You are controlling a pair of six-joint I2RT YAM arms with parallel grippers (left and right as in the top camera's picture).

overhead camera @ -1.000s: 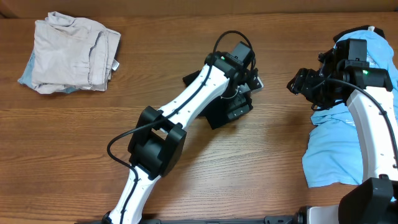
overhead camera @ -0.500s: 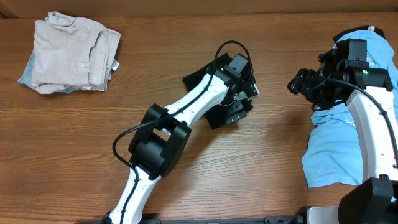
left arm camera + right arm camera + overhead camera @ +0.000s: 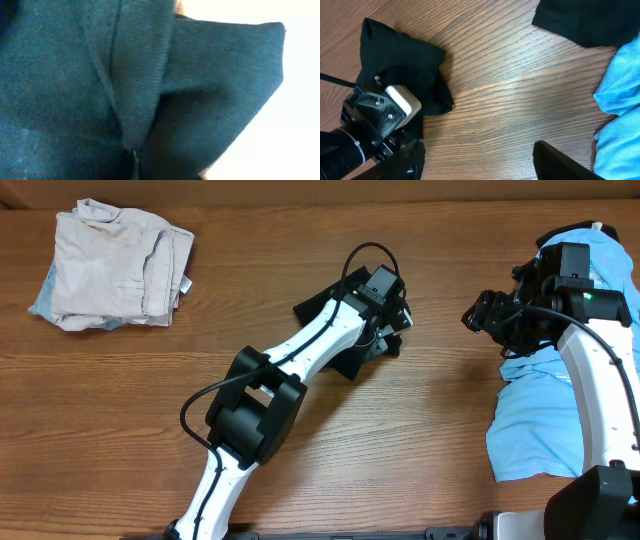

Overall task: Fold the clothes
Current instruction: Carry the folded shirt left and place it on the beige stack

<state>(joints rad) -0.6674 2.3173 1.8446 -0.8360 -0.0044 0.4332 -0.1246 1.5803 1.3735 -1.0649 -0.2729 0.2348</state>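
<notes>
One black T-shirt (image 3: 347, 366) is bunched well left of the light blue shirt (image 3: 540, 420), with a fold pinched in the closed left gripper (image 3: 388, 332). The right gripper (image 3: 478, 314) is held open and empty at that shirt's left edge.

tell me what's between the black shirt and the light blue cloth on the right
Only bare wooden table lies between the black shirt and the light blue cloth. The right wrist view shows it best.

a robotics lab bench: two cabled robot arms (image 3: 310, 345) stand at a plain wood-grain table (image 3: 430, 460).
</notes>
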